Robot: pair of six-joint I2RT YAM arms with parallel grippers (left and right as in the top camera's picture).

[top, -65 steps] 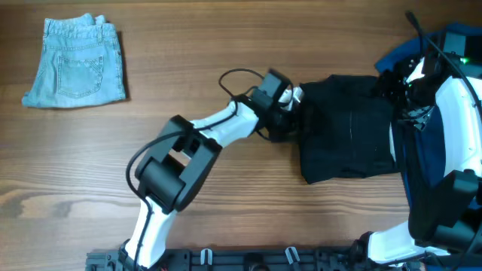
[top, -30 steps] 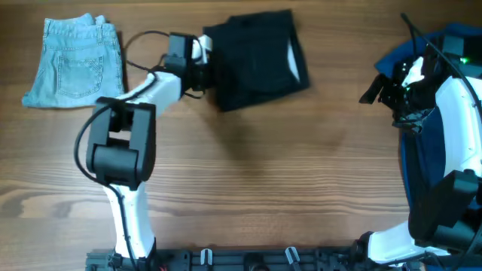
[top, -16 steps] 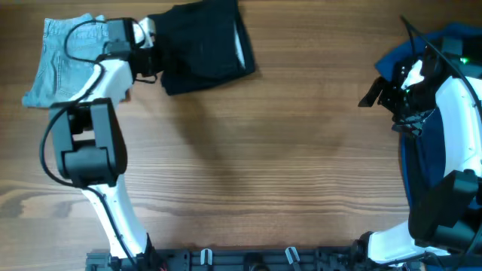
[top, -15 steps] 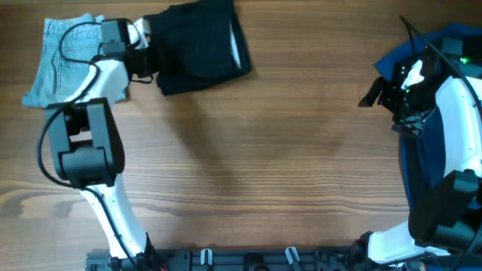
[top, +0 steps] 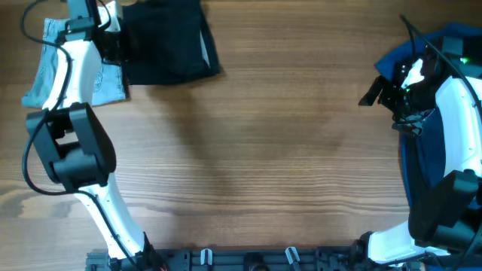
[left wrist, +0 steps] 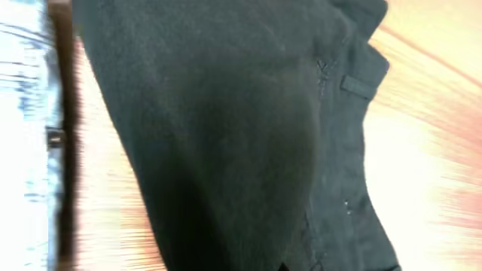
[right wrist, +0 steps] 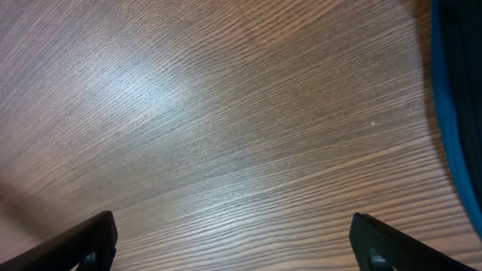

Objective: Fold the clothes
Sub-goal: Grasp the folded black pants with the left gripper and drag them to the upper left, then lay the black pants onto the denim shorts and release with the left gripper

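The black shorts [top: 169, 41] lie folded at the table's back left, their left edge meeting the light-blue denim shorts [top: 41, 71]. My left gripper [top: 117, 44] is shut on the black shorts' left edge, with the arm stretched over the denim. In the left wrist view black fabric [left wrist: 226, 128] fills the middle of the frame and hides the fingers, and denim [left wrist: 22, 113] shows at the left edge. My right gripper [top: 373, 94] hangs open over bare wood at the far right, with wide-apart fingertips [right wrist: 90, 241] and nothing between them.
A pile of bright-blue and dark clothes [top: 422, 150] lies under and around the right arm at the table's right edge, and its blue fabric [right wrist: 459, 113] shows at the right wrist view's edge. Bare wooden table [top: 286, 150] lies between the arms.
My left gripper has dragged the black shorts leftward and toward the back, from mid-table up against the denim shorts. The right arm has stayed still and open.
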